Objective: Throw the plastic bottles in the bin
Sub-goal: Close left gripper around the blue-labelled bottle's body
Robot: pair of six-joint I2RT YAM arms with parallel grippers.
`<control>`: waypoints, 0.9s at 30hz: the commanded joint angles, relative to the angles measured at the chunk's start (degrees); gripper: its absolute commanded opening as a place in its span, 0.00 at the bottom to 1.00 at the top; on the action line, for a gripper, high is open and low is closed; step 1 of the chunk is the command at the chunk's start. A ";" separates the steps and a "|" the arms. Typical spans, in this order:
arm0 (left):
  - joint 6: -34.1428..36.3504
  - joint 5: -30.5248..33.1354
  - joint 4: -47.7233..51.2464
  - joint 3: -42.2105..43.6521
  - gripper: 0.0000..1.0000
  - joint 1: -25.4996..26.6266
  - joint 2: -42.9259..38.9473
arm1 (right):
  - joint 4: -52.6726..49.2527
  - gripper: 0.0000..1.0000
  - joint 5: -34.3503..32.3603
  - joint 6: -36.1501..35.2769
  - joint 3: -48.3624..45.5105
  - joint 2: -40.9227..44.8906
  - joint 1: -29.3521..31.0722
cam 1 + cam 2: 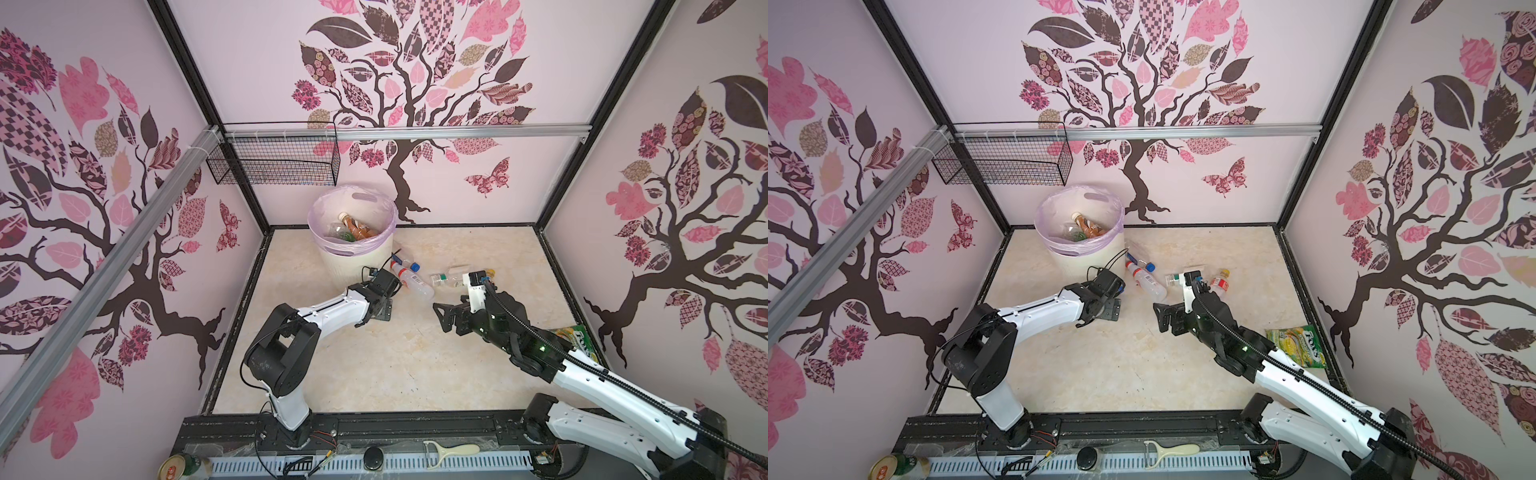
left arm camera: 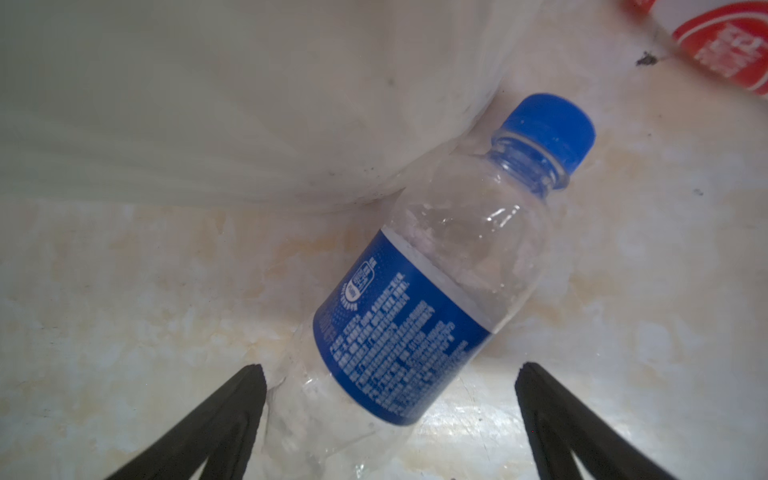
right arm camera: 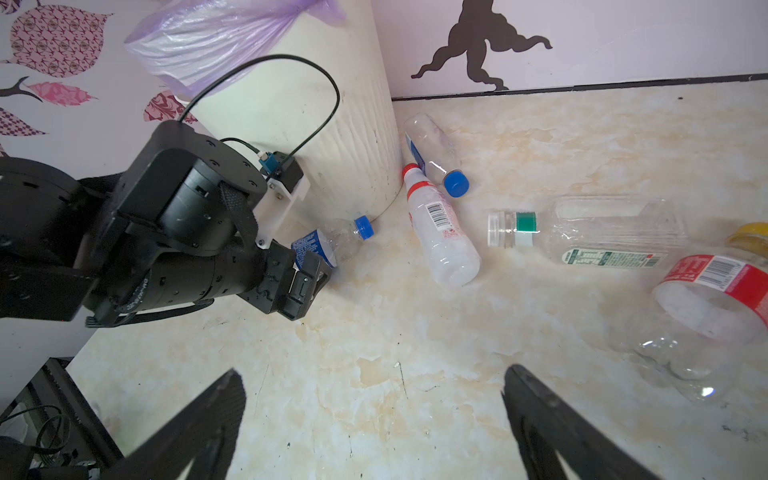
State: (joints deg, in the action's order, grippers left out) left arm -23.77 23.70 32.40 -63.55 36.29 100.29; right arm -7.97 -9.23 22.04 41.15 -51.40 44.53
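The cream ribbed bin point(image 1: 345, 266) with its lilac bag stands at the back and holds several bottles point(image 1: 357, 228). A clear blue-capped, blue-labelled bottle point(image 2: 419, 316) lies on the floor against the bin's foot. My left gripper point(image 2: 390, 374) is open, one finger on each side of that bottle's lower end. More bottles lie to the right: a white red-capped one point(image 1: 411, 282), a clear blue-capped one point(image 1: 405, 261), a clear green-banded one point(image 3: 590, 232) and a red-labelled, yellow-capped one point(image 3: 715, 291). My right gripper point(image 3: 374, 372) is open over bare floor, short of them.
A green-yellow snack packet point(image 1: 1296, 340) lies by the right wall. A black wire basket point(image 1: 274, 160) hangs on the back rail above the bin. A peeler point(image 1: 449, 451) and a can point(image 1: 174, 467) rest on the front ledge. Walls close in three sides.
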 commanded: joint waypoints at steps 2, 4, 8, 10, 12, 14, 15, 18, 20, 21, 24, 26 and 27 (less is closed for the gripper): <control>-0.12 -1.22 0.24 -1.32 0.94 -0.04 1.24 | -0.21 0.99 -1.01 -0.76 -0.18 1.82 -0.41; -0.31 -1.99 0.34 -1.03 0.92 -0.05 1.48 | -0.12 1.00 -0.92 -0.70 -0.23 1.83 -0.33; -0.73 -2.98 0.17 -0.42 0.88 -0.04 2.24 | 0.24 0.99 -0.70 -0.43 -0.44 1.72 -0.41; -0.76 -3.69 0.15 -0.34 0.84 -0.03 2.75 | 0.32 1.00 -0.59 -0.33 -0.54 1.63 -0.36; -0.80 -4.41 0.03 -0.45 0.81 -0.06 3.22 | 0.31 1.00 -0.58 -0.33 -0.56 1.74 -0.41; -0.79 -4.96 -0.08 -0.61 0.78 -0.08 3.69 | 0.24 1.00 -0.81 -0.33 -0.67 1.98 -0.38; -0.73 -5.13 0.03 -0.76 0.76 -0.07 3.96 | 0.15 0.99 -0.89 -0.37 -0.78 2.12 -0.37; -0.82 -6.25 0.05 -0.99 0.68 0.00 4.55 | -0.03 1.00 -1.24 -0.33 -0.96 2.50 -0.41; -1.01 -6.89 -0.23 -0.89 0.65 0.48 4.59 | -0.10 1.00 -1.31 -0.33 -1.07 2.68 -0.41; -1.01 -6.92 -0.28 -0.85 0.63 0.83 4.48 | -0.21 1.00 -1.31 -0.33 -1.07 2.66 -0.41; -1.29 -7.37 -0.48 -0.58 0.60 2.19 3.66 | -0.21 1.00 -1.25 -0.25 -1.16 2.64 -0.33; -1.67 -7.94 -0.99 -0.09 0.59 2.98 2.66 | -0.26 1.00 -1.19 -0.09 -1.23 2.70 -0.41; -1.85 -8.18 -1.26 0.13 0.58 3.25 2.11 | -0.34 0.99 -1.10 -0.07 -1.22 2.69 -0.39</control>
State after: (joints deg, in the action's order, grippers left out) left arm -24.49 17.47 31.66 -63.59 38.50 103.66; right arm -7.97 -9.63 21.89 40.42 -49.74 44.49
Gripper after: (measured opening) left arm 0.602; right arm 0.995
